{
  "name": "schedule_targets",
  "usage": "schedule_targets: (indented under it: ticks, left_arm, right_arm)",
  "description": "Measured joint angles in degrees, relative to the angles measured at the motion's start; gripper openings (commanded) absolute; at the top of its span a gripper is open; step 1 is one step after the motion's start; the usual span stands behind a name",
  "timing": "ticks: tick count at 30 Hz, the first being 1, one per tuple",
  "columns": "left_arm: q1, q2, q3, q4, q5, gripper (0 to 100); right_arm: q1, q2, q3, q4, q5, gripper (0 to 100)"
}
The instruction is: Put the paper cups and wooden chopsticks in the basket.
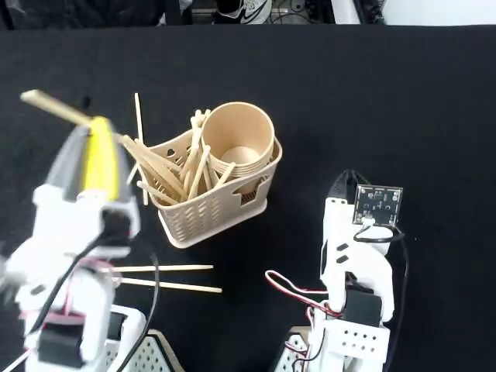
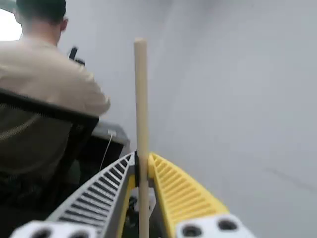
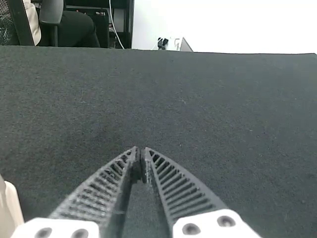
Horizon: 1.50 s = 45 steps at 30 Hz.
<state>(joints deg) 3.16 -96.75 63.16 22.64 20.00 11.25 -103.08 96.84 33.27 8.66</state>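
**High view.** I looked down on the black table (image 1: 434, 93) from a fixed camera overhead, with both arm bases at the picture's lower edge.

**Left wrist view.** My camera sat close behind the left gripper (image 2: 141, 159), lifted off the table and facing a pale wall (image 2: 237, 89). The chopstick (image 2: 140, 94) it framed also appeared in the high view.

**Right wrist view.** I looked low along the table, past the right gripper (image 3: 140, 152) toward the far edge. This view shared the table with the high view.
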Motion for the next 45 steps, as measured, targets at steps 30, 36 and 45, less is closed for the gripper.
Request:
schedule_targets:
  ticks: [30, 36, 45]
  left_arm:
    - [-13.98, 53.1, -45.98, 52.57, -10.46, 21]
    - [-15.56, 77.54, -58.46, 58.55, -10.55, 21]
    - [-15.56, 103.82, -70.86, 59.96, -13.1, 21]
  right_arm:
    - [0.0, 0.0, 0.0, 0.0, 0.0, 1.3]
    - [0.0, 0.0, 0.0, 0.0, 0.0, 1.3]
    - [0.0, 0.0, 0.0, 0.0, 0.0, 1.3]
